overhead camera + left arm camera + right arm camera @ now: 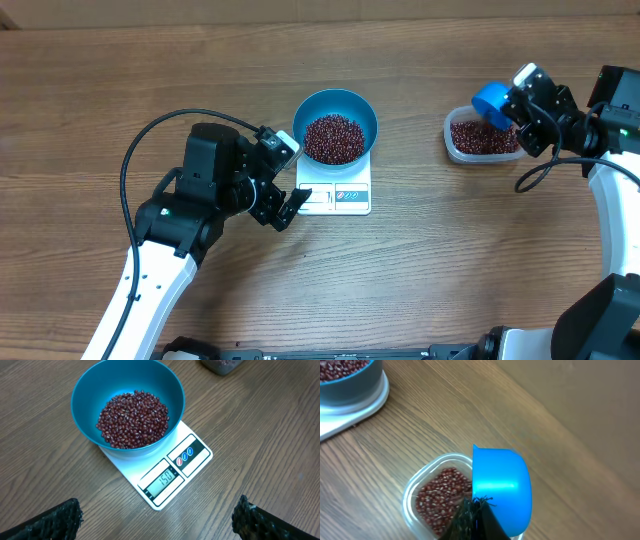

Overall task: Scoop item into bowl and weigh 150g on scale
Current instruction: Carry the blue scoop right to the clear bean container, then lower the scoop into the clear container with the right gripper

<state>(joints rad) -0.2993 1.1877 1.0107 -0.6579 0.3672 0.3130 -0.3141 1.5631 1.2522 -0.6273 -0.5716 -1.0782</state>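
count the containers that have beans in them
2: the blue bowl sitting on the scale mid-table, and the clear tub at the right. The blue scoop above the tub shows only its outside, so its contents are hidden.

The scale (196, 466) is showing 150 in its display window (162, 480). Three small round marks on its button strip (188, 454) are staying too tiny to read.
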